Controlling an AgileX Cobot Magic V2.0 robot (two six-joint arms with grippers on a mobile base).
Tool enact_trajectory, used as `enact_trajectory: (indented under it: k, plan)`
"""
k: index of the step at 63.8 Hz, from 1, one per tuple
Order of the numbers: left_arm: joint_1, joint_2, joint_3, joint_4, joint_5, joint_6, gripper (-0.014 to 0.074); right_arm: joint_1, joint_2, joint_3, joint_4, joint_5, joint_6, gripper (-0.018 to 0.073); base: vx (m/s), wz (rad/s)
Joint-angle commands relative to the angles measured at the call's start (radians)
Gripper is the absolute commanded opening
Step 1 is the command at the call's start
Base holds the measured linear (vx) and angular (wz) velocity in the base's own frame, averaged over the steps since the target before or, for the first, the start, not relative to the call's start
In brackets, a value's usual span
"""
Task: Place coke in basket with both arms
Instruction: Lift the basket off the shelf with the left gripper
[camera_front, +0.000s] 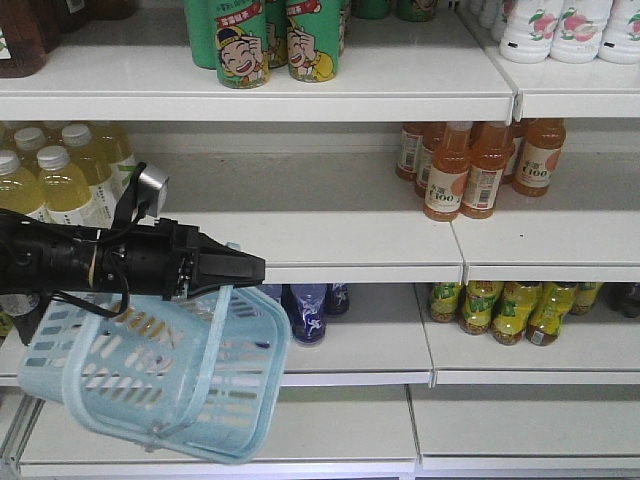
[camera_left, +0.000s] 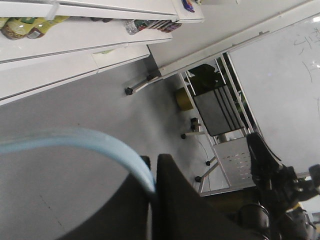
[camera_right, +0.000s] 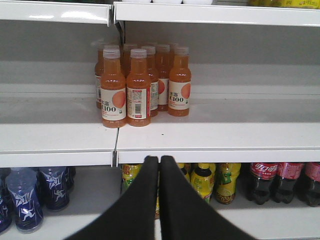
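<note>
Black cabled arm (camera_front: 60, 255), silver-capped module (camera_front: 152, 186)

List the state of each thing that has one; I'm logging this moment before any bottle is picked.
left gripper: shut on the basket's handle.
basket: hanging tilted from the left gripper, no bottle seen inside.
right gripper: shut, holding nothing.
orange bottles: upright, capped.
dark cola bottles: upright, capped.

The basket (camera_front: 235, 345) hangs under the left arm (camera_front: 100, 258) — before the shelves (camera_front: 350, 245) (lower left).
</note>
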Motion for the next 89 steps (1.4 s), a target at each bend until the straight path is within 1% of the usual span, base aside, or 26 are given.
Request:
enact_trajectory:
  k: [1,4,9,13,20,30,36,43,52,62,66,77,82,89]
  plan:
    - [-0.045,-0.126,0.04,-0.08,-0.222,0.005,-0.0008,-0.004,-0.017,0.008,-0.013,-0.071,-0.009,-0.0005,0.0,0.0]
    - [-0.069,-0.163,0.08,-0.08,-0.222,0.007,-0.0008,-0.004,-0.017,0.008,-0.013,-0.071,-0.009,-0.0005,0.0,0.0]
    - [-0.112,-0.221,0.144,-0.085,-0.222,0.033,-0.0008,-0.004,-0.017,0.008,-0.013,-0.071,-0.009,-0.0005,0.0,0.0]
    - [-0.137,-0.255,0.195,-0.102,-0.222,0.047,-0.0008,-0.004,-0.017,0.008,-0.013,-0.071,-0.009,-0.0005,0.0,0.0]
    - [-0.189,-0.325,0.287,-0.184,-0.222,0.077,-0.0008,-0.004,-0.017,0.008,-0.013,-0.071,-0.009,-0.0005,0.0,0.0]
    - [-0.238,-0.393,0.37,-0.297,-0.222,0.119,-0.0008,-0.004,-0.017,0.008,-0.013,-0.071,-0.009,-0.0005,0.0,0.0]
    - [-0.259,-0.421,0.384,-0.351,-0.222,0.122,-0.0008,-0.004,-0.017,0.008,-0.013,-0.071,-0.009,-0.0005,0.0,0.0]
    - [-0.284,-0.439,0.382,-0.396,-0.222,0.122,-0.0008,-0.004,-0.017,0.008,-0.013,-0.071,-0.009,-0.0005,0.0,0.0]
    - [-0.332,-0.454,0.382,-0.472,-0.222,0.122,-0.0008,-0.004,-0.017,0.008,-0.013,-0.071,-0.009,-0.0005,0.0,0.0]
    - [-0.387,-0.458,0.38,-0.519,-0.22,0.129,-0.0008,-0.004,-0.017,0.008,-0.013,-0.071,-0.009,-0.0005,0.0,0.0]
    - [-0.398,-0.458,0.378,-0.538,-0.218,0.129,-0.0008,-0.004,-0.017,0.008,-0.013,-0.071,-0.009,-0.0005,0.0,0.0]
    - [-0.427,-0.458,0.378,-0.637,-0.222,0.131,-0.0008,-0.004,-0.017,0.008,-0.013,-0.071,-0.009,-0.0005,0.0,0.0]
    - [-0.427,-0.458,0.378,-0.66,-0.222,0.147,-0.0008,-0.004,-0.017,0.008,-0.013,-0.071,-0.009,-0.0005,0.0,0.0]
    - [-0.427,-0.458,0.378,-0.678,-0.222,0.214,-0.0008,-0.004,-0.017,0.008,-0.013,-0.071,-0.009,-0.0005,0.0,0.0]
